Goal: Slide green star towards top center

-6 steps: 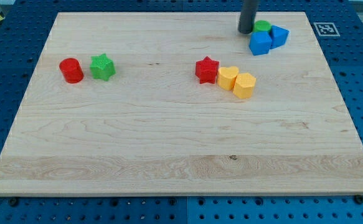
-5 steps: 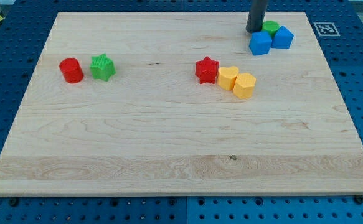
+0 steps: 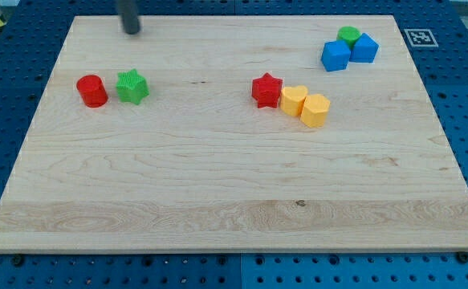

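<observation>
My tip [image 3: 131, 31] is in the upper left of the frame, near the top edge of the wooden board [image 3: 217, 185]. It's just a bare rod w/ no jaws, so nothing opens or shuts, and it holds nothing; it isn't touching any block. The green star [image 3: 132, 87] sits in the left part of the frame, right below my tip w/ a gap between them. The red cylinder [image 3: 92, 91] is just beside the star on its left side, not quite touching it. The big thing for the next push: the star is straight down from my tip, but top center is up and to the right of the star. So I think my tip is on the wrong side. It needs to go around to the star's lower left, near the red one, then push up and right. Other blocks are far off: red star [image 3: 266, 90] and two yellow blocks [image 3: 306, 104] mid frame, two blue blocks [image 3: 347, 52] and a green round one [image 3: 347, 34] upper right.
</observation>
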Tool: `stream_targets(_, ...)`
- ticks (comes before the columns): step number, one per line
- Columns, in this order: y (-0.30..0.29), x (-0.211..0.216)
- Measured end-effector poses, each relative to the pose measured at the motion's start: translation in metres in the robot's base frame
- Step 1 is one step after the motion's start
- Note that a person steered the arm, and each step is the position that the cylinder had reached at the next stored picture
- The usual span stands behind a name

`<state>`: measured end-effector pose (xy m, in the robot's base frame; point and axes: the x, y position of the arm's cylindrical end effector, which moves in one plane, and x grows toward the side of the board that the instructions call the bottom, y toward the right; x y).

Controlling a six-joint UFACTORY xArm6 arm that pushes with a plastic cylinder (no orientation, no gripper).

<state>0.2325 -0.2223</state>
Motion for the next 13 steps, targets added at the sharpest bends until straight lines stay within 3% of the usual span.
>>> stream_targets(1, -0.05, 0.033)
stream_targets(2, -0.028, 0.072)
stream_targets(5, -0.082, 0.107)
stream_targets(7, -0.081, 0.241)
stream_targets(8, -0.021, 0.257)
stream_targets(10, 0.073, 0.238)
stream_targets(13, 0.05, 0.149)
